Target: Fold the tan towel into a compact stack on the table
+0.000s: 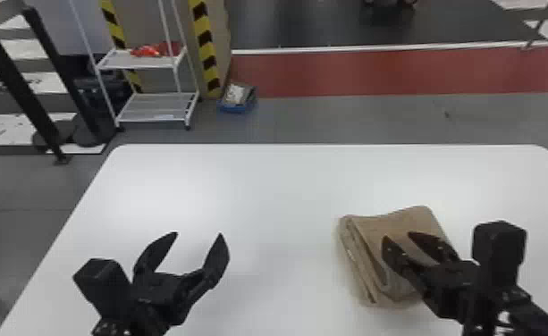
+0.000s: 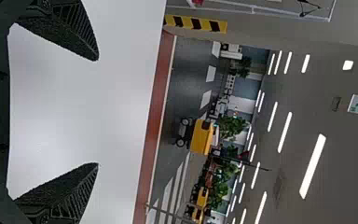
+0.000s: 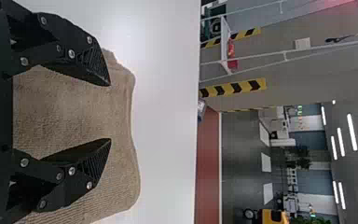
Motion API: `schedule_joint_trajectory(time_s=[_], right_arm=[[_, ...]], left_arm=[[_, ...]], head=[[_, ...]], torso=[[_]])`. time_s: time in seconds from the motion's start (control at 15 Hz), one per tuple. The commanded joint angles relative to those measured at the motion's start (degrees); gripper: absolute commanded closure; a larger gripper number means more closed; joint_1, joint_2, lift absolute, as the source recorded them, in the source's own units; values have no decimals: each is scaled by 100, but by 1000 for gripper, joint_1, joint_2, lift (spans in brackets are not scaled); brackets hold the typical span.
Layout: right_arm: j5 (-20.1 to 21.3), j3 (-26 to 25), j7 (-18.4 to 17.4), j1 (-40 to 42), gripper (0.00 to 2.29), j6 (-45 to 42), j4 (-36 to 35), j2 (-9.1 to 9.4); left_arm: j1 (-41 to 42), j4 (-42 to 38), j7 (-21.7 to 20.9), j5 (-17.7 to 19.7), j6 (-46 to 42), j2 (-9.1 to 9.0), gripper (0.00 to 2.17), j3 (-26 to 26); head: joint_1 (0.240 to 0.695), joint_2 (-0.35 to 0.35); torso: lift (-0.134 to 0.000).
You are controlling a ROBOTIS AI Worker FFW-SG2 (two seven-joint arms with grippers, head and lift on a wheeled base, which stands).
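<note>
At your far left, beyond the counter (image 1: 277, 183), you have black posts (image 1: 15, 78) standing on the floor, then a white rack (image 1: 161, 107) with something red (image 1: 146, 50) on its upper shelf, and a small blue-bottomed box (image 1: 237, 99) on the floor just beside a pillar's yellow-and-black striping (image 1: 205, 47). Nearer you, over the left part of the counter, your left hand (image 1: 198, 233) is released, its two fingers spread wide above the bare white surface. Well apart from it, on the right part of the counter, you'll see the tan towel (image 1: 398, 221), lying folded into a thick stack, its layers showing along the left side. Your right hand (image 1: 397, 236) is over the towel, coming in from the right, half open, its fingers closing; you can't tell whether the tips touch the cloth.
</note>
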Motion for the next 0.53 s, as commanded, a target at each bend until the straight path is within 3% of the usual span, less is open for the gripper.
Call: schedule_joint_trajectory(time_s=[0.0,0.07,0.47], right_arm=[[148,-25,2,-227,1932,194,377,-3],[183,10,2,-306,2067,229,509,6],[332,538,11,-543,2071,-17,772,-3]], left_arm=[[-13,9,-16,0,12,-15,66,-5],[-13,9,-24,0,12,-15,66,-5],[-22,35,-24,0,30,-15,66,-5]], head=[[695,73],[695,57],[695,70]], torso=[[-113],[-113],[-113]])
